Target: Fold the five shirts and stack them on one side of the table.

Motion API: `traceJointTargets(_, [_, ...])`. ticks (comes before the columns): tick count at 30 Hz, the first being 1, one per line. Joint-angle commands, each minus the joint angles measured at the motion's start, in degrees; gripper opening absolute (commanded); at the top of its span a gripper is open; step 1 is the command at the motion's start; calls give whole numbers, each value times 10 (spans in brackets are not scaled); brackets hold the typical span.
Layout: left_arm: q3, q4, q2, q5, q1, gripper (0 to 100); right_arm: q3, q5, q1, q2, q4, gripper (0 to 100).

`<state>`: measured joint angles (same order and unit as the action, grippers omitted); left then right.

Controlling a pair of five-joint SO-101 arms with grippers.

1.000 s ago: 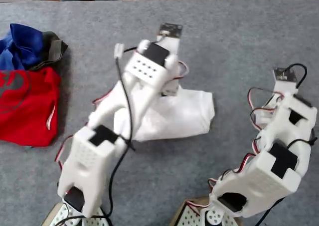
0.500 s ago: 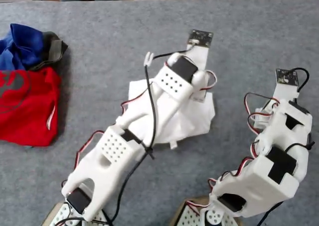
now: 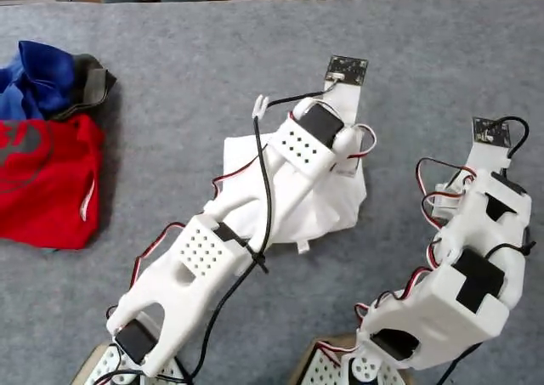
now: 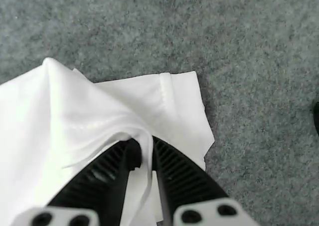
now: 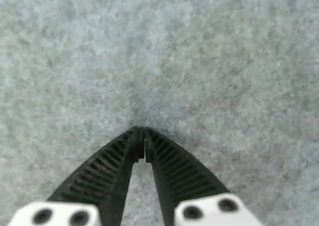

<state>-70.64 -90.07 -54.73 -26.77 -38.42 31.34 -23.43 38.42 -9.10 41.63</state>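
A white shirt [image 3: 336,205] lies partly folded in the middle of the grey table, under my left arm. My left gripper [image 4: 144,153] is shut on a pinched-up fold of the white shirt [image 4: 75,121], near its right edge. A red shirt [image 3: 47,181] lies flat at the table's left side. A blue shirt [image 3: 34,79] with a dark grey one [image 3: 89,77] sits bunched just behind it. My right gripper [image 5: 141,142] is shut on nothing, resting on bare grey cloth at the table's right side.
The grey table cover [image 3: 170,53] is bare at the back and between the white shirt and the red one. My right arm [image 3: 476,249] stands close to the right of the white shirt. Both arm bases sit at the front edge.
My left arm has swung to the right across the white shirt, drawing a fold of it along. The shirt now bunches toward its right edge. The right arm barely moved.
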Motion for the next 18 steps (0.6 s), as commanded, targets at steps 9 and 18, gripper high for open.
traceJointTargets(9, [-68, -43, 101, -39, 83, 184, -44, 1, 4, 25, 42, 21])
traceJointTargets(18, [-29, -111, 230, 127, 255, 41, -357, -60, -158, 23, 417, 21])
